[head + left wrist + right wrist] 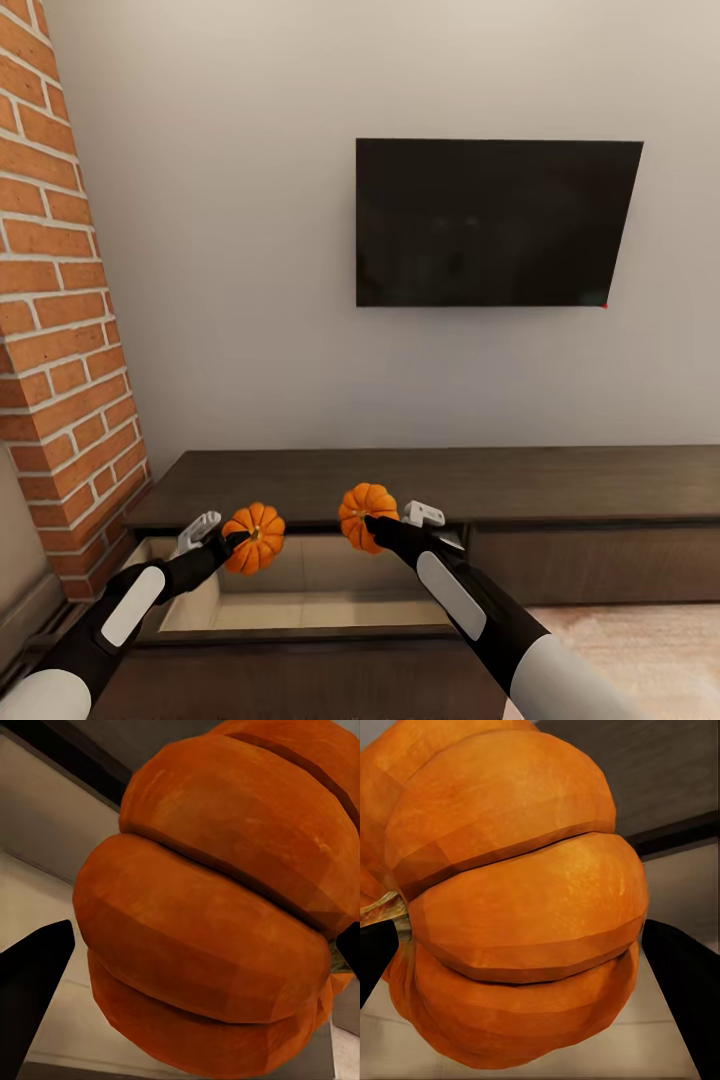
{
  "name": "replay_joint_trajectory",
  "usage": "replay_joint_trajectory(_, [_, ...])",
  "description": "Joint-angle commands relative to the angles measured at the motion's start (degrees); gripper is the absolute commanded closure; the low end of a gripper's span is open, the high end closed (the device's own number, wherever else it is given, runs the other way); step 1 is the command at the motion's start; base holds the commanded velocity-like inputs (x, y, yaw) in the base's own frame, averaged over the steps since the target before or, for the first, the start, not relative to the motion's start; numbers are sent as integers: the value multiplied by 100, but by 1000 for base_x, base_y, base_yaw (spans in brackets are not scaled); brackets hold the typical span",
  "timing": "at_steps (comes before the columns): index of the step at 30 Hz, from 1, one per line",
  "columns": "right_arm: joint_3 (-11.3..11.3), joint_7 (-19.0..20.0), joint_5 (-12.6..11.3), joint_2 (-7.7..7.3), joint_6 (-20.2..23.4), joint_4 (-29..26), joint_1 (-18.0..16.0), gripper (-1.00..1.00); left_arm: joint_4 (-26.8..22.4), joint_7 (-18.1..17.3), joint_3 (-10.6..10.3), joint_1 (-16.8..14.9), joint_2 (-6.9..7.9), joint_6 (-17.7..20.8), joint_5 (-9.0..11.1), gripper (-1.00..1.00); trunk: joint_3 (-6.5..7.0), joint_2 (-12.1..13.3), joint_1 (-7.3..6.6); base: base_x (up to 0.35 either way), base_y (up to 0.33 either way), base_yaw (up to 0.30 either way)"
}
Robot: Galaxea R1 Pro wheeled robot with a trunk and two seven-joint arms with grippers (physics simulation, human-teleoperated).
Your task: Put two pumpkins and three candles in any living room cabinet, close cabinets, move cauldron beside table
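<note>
Living-room wall with a dark television (497, 222) above the low cabinet (420, 485). Left gripper (228, 541) holds one pumpkin (254, 538), right gripper (372, 525) holds the other pumpkin (366, 515). Both hang just above the open left compartment (300, 590).

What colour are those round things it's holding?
Bright orange pumpkins, ribbed; clearest in the wrist views.

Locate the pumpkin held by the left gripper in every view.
Head view: left pumpkin, lower left of centre, over the open cabinet.
Left wrist view: same pumpkin, close up between dark fingers.
Right wrist view: the other pumpkin instead.
Shared landmark: the cabinet's pale interior.
</note>
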Motion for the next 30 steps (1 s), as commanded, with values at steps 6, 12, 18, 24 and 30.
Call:
replay_joint_trajectory(6, [11,-77,-36,-2,41,-3,-7,100,4,17,0,-4,-2,-2,-221,100,-114,-245,131,0,0,0])
replay_joint_trajectory(12, [11,-95,-31,-2,129,6,-7,100,5,17,1,-4,-2,-9,-252,100,-222,-486,263,0,0,0])
replay_joint_trajectory(18, [11,-84,-17,37,169,253,-80,100,5,453,-3,-4,-82,-16,-276,100,-330,-727,395,0,0,0])
replay_joint_trajectory(24, [11,-84,7,67,136,318,-102,100,-3,600,-11,-4,-160,-20,-281,100,-437,-967,526,0,0,0])
replay_joint_trajectory(30, [11,-94,13,69,109,350,-103,100,-14,606,-7,-4,-165,-26,-281,100,-509,-1127,614,0,0,0])
